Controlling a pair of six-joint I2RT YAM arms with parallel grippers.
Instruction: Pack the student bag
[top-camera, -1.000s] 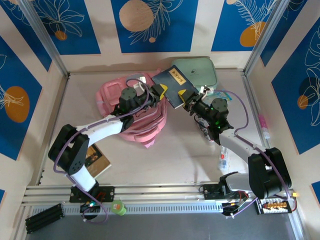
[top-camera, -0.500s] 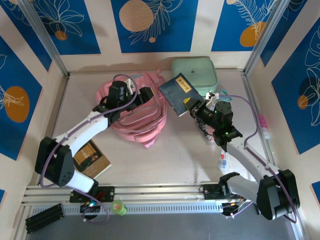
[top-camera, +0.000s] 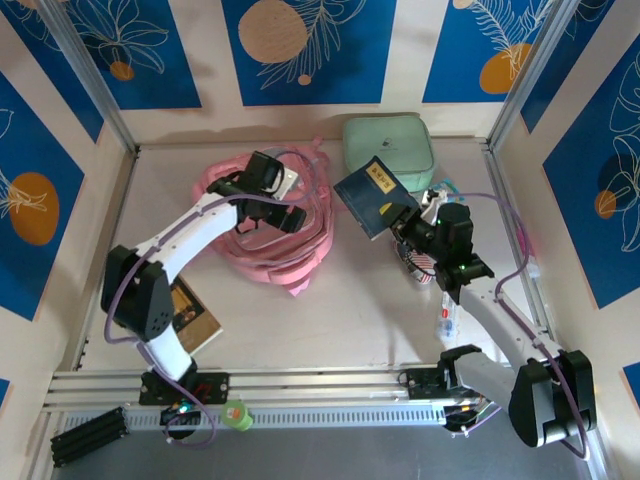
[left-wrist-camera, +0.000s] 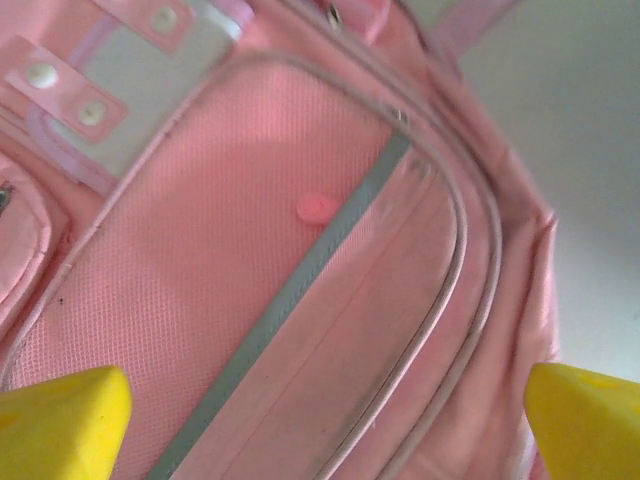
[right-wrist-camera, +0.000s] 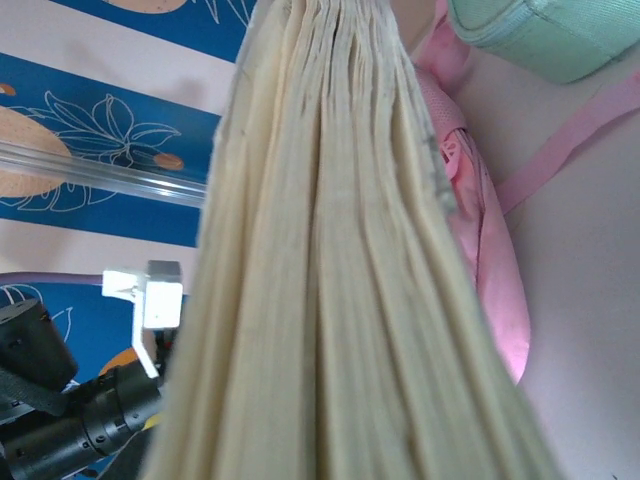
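Right jaws clamp book (top-camera: 373, 195) (left wide over bag (top-camera: 298, 252)).

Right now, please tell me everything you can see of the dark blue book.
The book has a dark blue cover with a yellow label and thick cream page edges. It is shut and tilted. The right fingers grip its near corner, holding it between the pink backpack and the green case; whether it touches either, I cannot tell.

The student bag (top-camera: 300, 250) lies left of the book (top-camera: 375, 195) — zip case (top-camera: 388, 140) behind the book.
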